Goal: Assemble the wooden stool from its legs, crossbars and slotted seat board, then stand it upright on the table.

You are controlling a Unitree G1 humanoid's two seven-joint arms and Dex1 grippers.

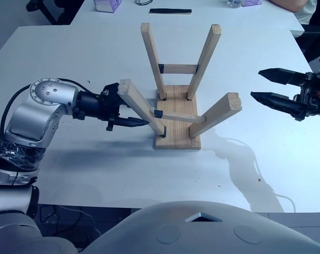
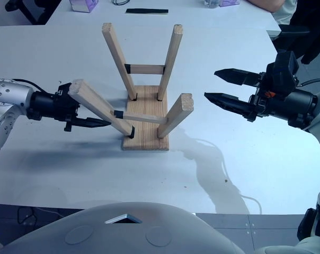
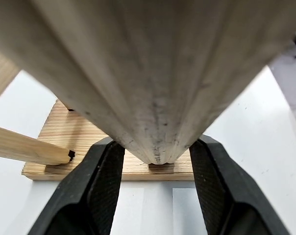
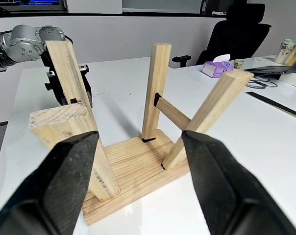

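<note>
The wooden stool lies upside down on the white table, its slotted seat board (image 1: pixel 176 135) flat and all legs pointing up. One crossbar (image 1: pixel 179 69) joins the two far legs; another crossbar (image 1: pixel 177 116) joins the near pair. My left gripper (image 1: pixel 133 119) comes in from the left and is shut on the near-left leg (image 1: pixel 141 105), whose sides press against both pads (image 3: pixel 111 166). My right gripper (image 1: pixel 255 83) hangs open to the right of the stool, a short way from the slanting near-right leg (image 1: pixel 218 113).
My right arm's shadow falls across the table in front of and right of the stool. A purple tissue box (image 1: pixel 107 4) and a black strip (image 1: pixel 169 10) lie at the far edge. Office chairs stand beyond the table.
</note>
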